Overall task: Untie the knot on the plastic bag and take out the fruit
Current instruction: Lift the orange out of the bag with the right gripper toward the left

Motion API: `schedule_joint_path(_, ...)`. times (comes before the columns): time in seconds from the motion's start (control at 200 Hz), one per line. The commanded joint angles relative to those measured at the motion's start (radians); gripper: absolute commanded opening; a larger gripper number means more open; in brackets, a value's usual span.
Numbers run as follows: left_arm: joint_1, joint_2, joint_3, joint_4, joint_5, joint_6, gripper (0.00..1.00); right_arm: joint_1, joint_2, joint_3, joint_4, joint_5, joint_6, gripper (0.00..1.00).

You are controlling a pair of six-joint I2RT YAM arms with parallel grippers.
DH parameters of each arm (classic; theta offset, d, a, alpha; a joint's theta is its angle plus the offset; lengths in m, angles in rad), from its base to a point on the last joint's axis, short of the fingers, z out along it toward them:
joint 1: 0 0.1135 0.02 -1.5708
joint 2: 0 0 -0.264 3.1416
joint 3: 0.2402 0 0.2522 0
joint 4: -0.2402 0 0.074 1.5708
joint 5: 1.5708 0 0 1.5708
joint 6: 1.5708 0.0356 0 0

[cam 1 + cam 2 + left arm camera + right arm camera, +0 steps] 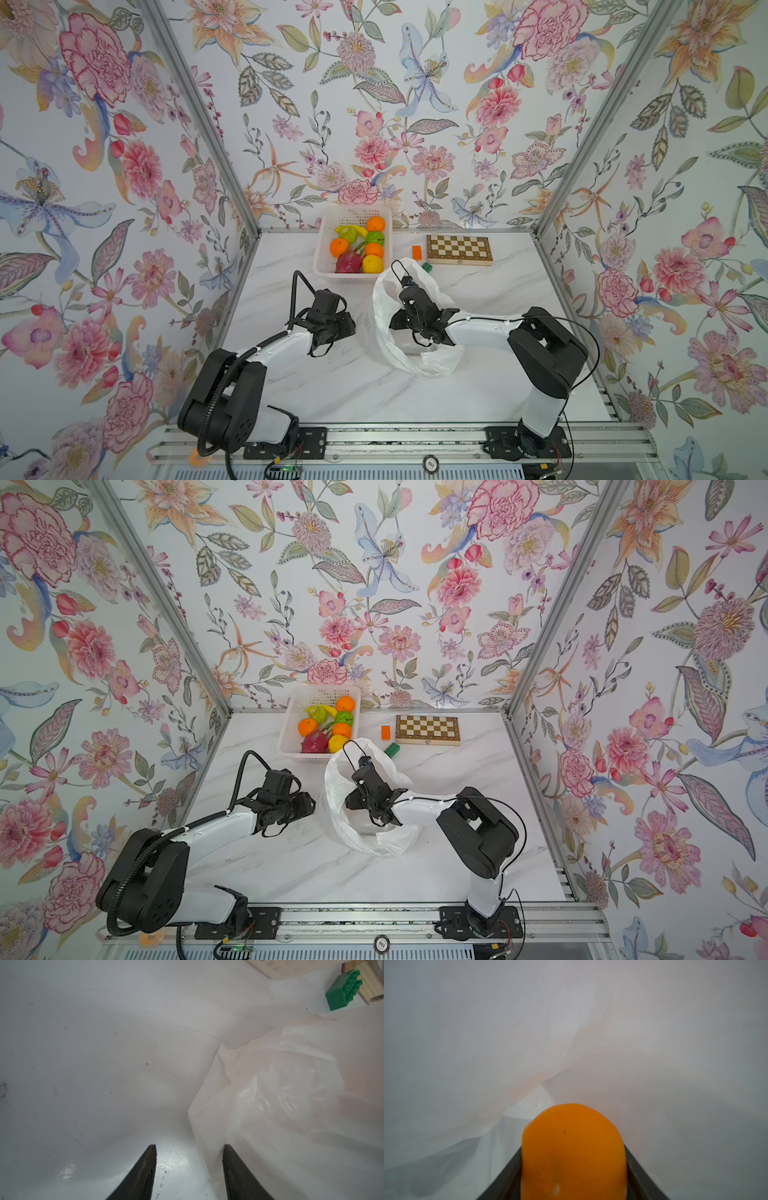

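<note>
Left wrist view: the left claw (189,1147), jaws apart, one finger at the edge of the thin translucent white plastic bag (291,1105). In both top views the bag gapes upward, lengthwise from the white perforated basket (322,249) toward the desk's (332,386) near edge. Only the right wrist view shows the right claw (572,1148) inside, clamped on a round orange fruit (574,1126).

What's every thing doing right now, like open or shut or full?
Bag: open, lying on the table.
Right gripper: inside the bag, shut on an orange.
Left gripper: open, empty, at the bag's edge.
Basket: upright, holding fruit.
Chessboard: folded shut, flat.
</note>
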Motion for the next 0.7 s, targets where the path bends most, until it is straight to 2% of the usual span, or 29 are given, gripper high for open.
schedule_joint_path(0.0,0.005,-0.013,0.029,-0.011,-0.028,0.019,0.54,-0.006,-0.070,-0.052,-0.016,-0.004,-0.006,0.41)
schedule_joint_path(0.195,0.005,0.000,0.041,-0.005,-0.023,0.017,0.54,-0.007,-0.165,-0.139,-0.014,-0.007,0.007,0.41)
schedule_joint_path(0.42,0.005,-0.002,0.076,-0.014,-0.022,0.020,0.55,-0.010,-0.247,-0.193,-0.045,-0.066,0.010,0.41)
schedule_joint_path(0.585,0.004,-0.055,0.128,-0.077,-0.028,0.019,0.61,-0.014,-0.325,-0.227,-0.082,-0.099,0.019,0.40)
schedule_joint_path(0.695,-0.002,-0.128,0.176,-0.158,-0.025,0.007,0.69,-0.023,-0.388,-0.252,-0.099,-0.119,0.029,0.40)
